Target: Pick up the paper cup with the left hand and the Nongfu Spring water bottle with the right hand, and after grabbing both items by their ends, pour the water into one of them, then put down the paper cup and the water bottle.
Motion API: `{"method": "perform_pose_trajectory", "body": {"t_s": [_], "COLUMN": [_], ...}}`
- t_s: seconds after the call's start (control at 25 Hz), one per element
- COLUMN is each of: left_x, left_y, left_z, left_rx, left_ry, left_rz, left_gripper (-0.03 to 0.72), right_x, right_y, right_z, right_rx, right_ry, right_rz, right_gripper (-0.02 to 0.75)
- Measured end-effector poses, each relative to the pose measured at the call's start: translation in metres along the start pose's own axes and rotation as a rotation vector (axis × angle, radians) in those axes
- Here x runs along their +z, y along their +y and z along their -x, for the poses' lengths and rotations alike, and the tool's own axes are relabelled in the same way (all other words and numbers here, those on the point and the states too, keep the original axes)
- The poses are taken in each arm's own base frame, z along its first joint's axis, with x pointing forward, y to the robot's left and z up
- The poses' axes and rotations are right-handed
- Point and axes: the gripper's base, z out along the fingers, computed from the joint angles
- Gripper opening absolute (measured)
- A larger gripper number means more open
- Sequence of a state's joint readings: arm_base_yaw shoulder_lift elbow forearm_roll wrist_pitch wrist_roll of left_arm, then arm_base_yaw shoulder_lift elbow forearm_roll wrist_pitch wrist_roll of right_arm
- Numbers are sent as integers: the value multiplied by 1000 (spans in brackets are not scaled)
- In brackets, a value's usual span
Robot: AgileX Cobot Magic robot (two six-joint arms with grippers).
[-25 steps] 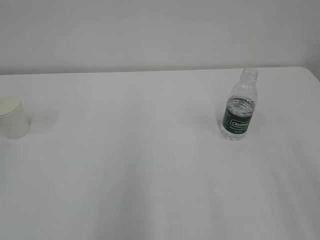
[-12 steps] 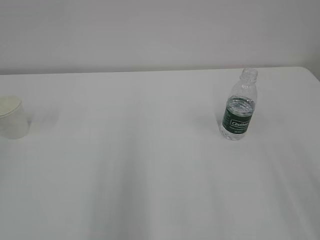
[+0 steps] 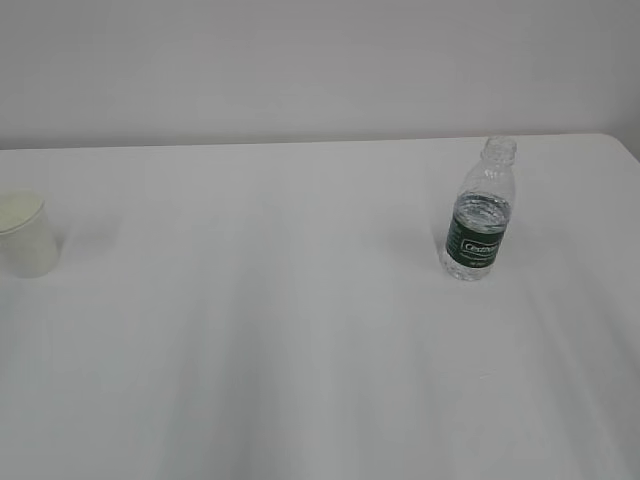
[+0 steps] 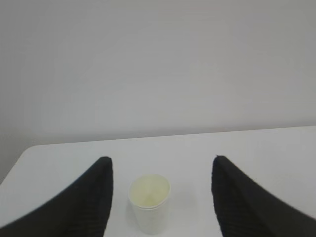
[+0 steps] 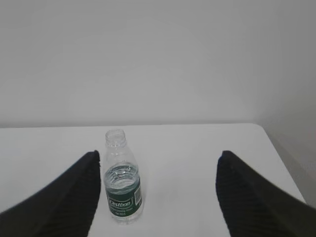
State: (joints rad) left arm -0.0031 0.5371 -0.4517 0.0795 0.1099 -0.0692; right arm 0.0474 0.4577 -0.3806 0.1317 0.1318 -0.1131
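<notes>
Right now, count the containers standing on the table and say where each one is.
2. The paper cup stands upright at the table's far left edge; the water bottle stands upright, capless, toward the right. Nothing else shows.

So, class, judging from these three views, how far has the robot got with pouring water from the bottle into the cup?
Nothing is done yet. The paper cup stands upright and looks empty; the bottle stands upright, capless, with water inside. In hand: the left gripper and right gripper are open, each with its item ahead between the fingers, touching nothing. Left: grasping both, pouring, setting them down on the table.
</notes>
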Motion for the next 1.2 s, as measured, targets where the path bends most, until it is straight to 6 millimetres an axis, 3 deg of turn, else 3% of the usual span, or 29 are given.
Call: {"method": "perform_pose_trajectory", "body": {"t_s": [0.56,0.84,1.04,1.2], "left_x": [34,47,44,47], "left_y": [-1,-1,0,0], "left_z": [-12,-49,-61,-68], "left_rx": [-28,-119,-132,-133], "left_ry": [78,82,75,99], "left_rz": [-8,4,10,13], "left_gripper": [451,450,450,450], "right_x": [22,38,50,58], "right_y": [-1,-2,-2,-4], "right_z": [-7,-16,-22,-39], "right_rx": [0,3,3,22], "right_ry": [74,154,176,211], "right_rz": [-8,-10,-17,-30], "right_gripper": [554,554,554,554]}}
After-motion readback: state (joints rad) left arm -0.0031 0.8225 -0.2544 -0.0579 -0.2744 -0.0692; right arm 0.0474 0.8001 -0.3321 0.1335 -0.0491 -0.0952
